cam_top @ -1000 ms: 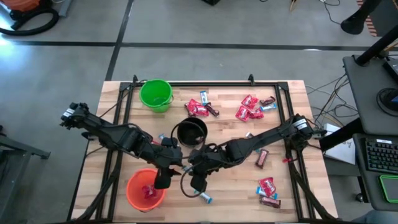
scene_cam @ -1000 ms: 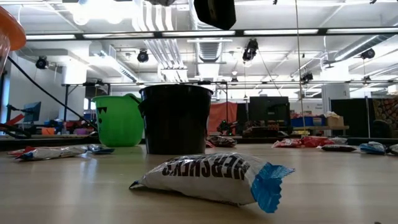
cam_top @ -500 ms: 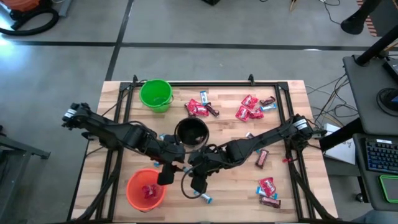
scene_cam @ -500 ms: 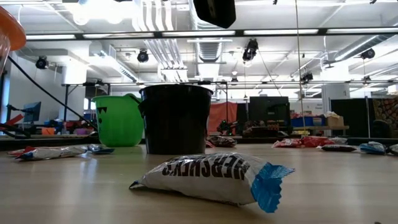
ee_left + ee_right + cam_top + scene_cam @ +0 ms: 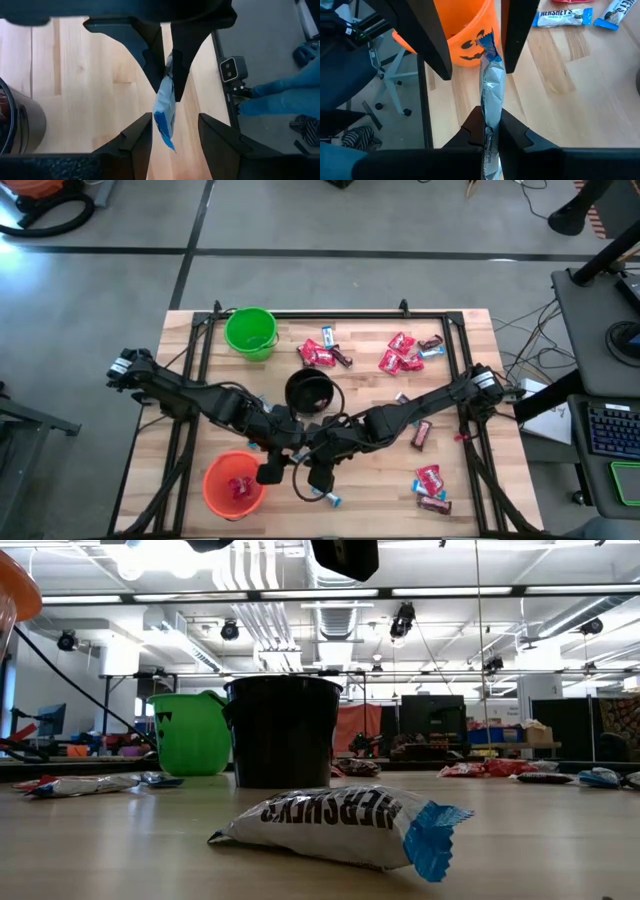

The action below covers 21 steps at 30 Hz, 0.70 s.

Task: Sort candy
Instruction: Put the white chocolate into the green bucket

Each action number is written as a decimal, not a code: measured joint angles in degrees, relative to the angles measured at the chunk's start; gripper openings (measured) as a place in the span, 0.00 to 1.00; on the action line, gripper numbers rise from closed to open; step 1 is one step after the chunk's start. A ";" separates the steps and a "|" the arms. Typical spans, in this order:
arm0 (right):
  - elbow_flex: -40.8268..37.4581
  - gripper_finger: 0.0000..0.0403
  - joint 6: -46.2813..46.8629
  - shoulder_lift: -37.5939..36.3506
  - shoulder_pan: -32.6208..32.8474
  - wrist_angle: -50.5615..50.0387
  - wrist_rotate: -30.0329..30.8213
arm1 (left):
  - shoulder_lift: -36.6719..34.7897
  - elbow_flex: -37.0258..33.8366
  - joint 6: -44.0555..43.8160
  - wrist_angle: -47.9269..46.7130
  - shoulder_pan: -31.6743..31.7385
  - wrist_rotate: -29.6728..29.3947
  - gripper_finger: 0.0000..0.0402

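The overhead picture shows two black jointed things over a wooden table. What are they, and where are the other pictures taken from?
They are two robot arms, each ending in a two-finger gripper. One camera looks down from above, one sits at table height, and one rides on each wrist. On the table lie wrapped candy bars and a green cup, a black cup and an orange cup. The right gripper is shut on a blue-and-silver candy bar; the left gripper stands open around its free end.

Black cup (image 5: 308, 391) — close behind crossed arms
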 joint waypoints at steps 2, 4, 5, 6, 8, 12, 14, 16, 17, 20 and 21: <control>0.00 0.03 -0.17 0.00 -0.02 0.00 0.04 | 0.02 0.00 0.52 0.02 0.04 -0.03 0.35; 0.08 0.03 -0.30 0.00 -0.02 0.00 0.04 | 0.03 0.00 0.65 0.17 0.04 -0.11 0.35; 0.29 0.03 -0.32 0.00 -0.02 -0.07 0.04 | 0.04 0.00 0.77 0.27 0.04 -0.24 0.35; 0.61 0.03 -0.48 0.00 -0.02 -0.15 0.04 | 0.04 0.00 1.05 0.47 0.04 -0.61 0.35; 1.36 0.03 -1.40 0.00 -0.02 -0.16 -0.08 | 0.03 0.00 1.47 0.94 0.01 -1.75 0.34; 2.62 0.03 -2.11 0.02 0.00 -0.90 -0.09 | -0.20 0.04 1.80 1.19 0.13 -1.91 0.31; 2.69 0.03 -2.14 0.02 -0.02 -1.16 0.73 | -0.25 0.07 1.78 1.43 0.16 -1.94 0.29; 2.75 0.03 -2.20 0.02 -0.02 -2.34 1.77 | -0.20 0.07 1.73 1.24 0.22 -1.89 0.28; 2.75 0.03 -2.18 0.02 -0.02 -2.63 1.86 | -0.18 0.07 1.76 1.09 0.22 -1.83 0.28; 2.78 0.03 -2.20 0.02 -0.02 -2.19 2.06 | -0.18 0.07 1.73 1.30 0.22 -1.67 0.27; 2.78 0.03 -2.19 0.02 -0.02 -2.23 2.22 | -0.18 0.07 1.73 1.33 0.24 -1.67 0.26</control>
